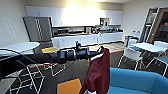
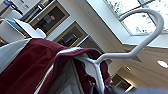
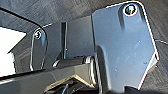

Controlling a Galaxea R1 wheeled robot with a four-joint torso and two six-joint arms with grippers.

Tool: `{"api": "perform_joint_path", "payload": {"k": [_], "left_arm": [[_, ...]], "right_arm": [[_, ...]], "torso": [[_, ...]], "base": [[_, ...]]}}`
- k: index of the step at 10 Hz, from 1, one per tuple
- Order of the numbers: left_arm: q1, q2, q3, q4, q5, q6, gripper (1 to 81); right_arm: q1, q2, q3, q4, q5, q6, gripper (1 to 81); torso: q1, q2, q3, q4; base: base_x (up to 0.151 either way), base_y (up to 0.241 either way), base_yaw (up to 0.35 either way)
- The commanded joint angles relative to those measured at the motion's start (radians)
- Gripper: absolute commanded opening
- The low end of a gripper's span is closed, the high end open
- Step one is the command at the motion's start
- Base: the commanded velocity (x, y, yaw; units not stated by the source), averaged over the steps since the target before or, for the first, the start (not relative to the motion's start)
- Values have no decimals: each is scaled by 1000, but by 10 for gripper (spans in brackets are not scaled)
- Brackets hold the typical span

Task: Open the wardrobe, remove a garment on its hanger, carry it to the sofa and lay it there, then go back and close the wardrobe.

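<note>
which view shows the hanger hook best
The left wrist view: the thin white hanger shows its whole curved hook against the ceiling, rising from the collar of the maroon jacket with white trim. The head view gives just a small pale bit of it at the jacket's top. The right wrist view shows robot parts and dark floor.

The garment hangs left of the sofa, tables behind.

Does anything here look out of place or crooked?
Nothing looks damaged or spilled. The one unusual sight is the maroon jacket hanging in mid-air on its hanger at the end of the left arm, beside the blue sofa.
</note>
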Motion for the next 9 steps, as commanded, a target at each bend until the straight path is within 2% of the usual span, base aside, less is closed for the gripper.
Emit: {"api": "perform_joint_path", "payload": {"k": [1,9], "left_arm": [[-190,-10,6,20,-84,15,10],[-183,-18,7,20,-90,15,10]], "right_arm": [[42,8,7,-7,-50,-3,811],[39,8,7,-6,-50,-3,811]], "torso": [[1,0,0,0],[1,0,0,0]], "base": [[0,0,-280],[0,0,-280]]}}
